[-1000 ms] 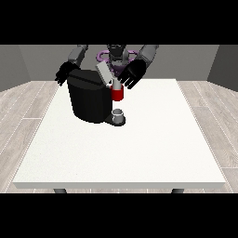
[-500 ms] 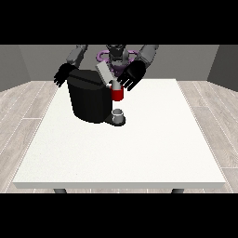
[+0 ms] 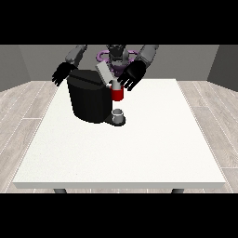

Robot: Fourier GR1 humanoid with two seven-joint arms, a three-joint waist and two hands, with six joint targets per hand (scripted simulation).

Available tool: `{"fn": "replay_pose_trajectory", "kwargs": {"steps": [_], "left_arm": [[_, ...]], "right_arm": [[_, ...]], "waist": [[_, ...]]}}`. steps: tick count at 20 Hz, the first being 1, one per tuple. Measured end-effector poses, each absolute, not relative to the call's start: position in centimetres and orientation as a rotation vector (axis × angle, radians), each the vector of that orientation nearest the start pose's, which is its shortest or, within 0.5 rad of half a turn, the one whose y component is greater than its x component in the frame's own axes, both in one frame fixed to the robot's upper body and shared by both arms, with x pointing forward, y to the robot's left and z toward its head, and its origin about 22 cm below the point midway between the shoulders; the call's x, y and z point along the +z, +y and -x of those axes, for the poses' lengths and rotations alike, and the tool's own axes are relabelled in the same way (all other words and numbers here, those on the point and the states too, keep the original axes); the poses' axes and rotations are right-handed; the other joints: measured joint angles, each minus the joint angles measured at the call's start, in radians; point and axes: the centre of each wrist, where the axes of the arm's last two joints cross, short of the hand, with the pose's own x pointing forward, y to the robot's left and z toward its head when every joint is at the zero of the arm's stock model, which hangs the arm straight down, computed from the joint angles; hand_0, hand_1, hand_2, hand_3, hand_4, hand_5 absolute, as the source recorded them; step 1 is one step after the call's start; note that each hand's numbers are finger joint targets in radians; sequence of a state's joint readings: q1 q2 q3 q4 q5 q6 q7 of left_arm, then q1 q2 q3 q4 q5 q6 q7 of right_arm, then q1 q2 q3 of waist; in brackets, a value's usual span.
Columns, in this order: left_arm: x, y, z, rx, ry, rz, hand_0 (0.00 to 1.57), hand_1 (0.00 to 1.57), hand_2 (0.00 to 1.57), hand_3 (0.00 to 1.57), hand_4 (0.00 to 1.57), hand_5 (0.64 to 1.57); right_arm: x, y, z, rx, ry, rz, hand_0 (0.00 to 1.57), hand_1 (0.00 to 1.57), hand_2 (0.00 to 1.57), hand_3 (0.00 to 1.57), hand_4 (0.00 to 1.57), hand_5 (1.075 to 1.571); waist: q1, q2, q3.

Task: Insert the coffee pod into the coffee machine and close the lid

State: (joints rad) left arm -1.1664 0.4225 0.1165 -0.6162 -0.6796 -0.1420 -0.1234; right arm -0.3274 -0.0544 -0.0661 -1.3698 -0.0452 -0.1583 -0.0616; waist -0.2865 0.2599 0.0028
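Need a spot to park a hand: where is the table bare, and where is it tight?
Bare: the white table from the coffee machine to its near edge and its right edge. Crowded: the machine's top, where the raised lid, a red thing at the machine and the hand at the view's right meet.

Hardly any change: hand at the view's right (image 3: 131, 76), fingers spread, sits a touch lower and closer to the red thing at the machine (image 3: 117, 94) than before.
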Motion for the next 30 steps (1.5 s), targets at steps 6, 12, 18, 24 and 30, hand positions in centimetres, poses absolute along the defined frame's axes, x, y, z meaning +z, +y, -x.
{"fn": "replay_pose_trajectory", "kwargs": {"steps": [6,12,18,24,30], "left_arm": [[23.0,25.3,-46.3,-0.943,-1.678,-0.730,1.07,1.07,1.12,0.97,0.36,1.571],[22.6,25.5,-46.3,-0.980,-1.686,-0.740,0.00,0.00,0.38,0.11,0.00,1.571],[22.8,26.4,-46.1,-1.048,-1.651,-0.768,0.00,0.00,0.00,0.00,0.00,1.571],[22.4,25.7,-46.2,-1.083,-1.615,-0.747,0.00,0.00,0.00,0.00,0.00,1.571],[20.8,26.0,-46.0,-1.107,-1.573,-0.722,0.00,0.00,0.00,0.00,0.00,1.571]], "right_arm": [[3.2,-21.6,-31.6,-0.087,-1.741,0.076,0.00,0.00,0.00,0.00,0.42,1.571],[4.1,-21.6,-31.8,-0.085,-1.745,0.083,0.00,0.00,0.00,0.00,0.41,1.571],[3.9,-21.2,-31.7,-0.089,-1.739,0.088,0.00,0.00,0.00,0.00,0.35,1.571],[3.1,-22.1,-31.7,-0.101,-1.709,0.105,0.00,0.00,0.00,0.00,0.42,1.571],[1.6,-22.6,-30.7,-0.110,-1.667,0.108,0.00,0.00,0.00,0.00,0.43,1.571]], "waist": [[0.009,0.006,-0.0006],[0.011,0.004,0.0010],[0.010,0.009,0.0004],[0.027,-0.018,-0.0013],[0.050,-0.075,-0.0022]]}}
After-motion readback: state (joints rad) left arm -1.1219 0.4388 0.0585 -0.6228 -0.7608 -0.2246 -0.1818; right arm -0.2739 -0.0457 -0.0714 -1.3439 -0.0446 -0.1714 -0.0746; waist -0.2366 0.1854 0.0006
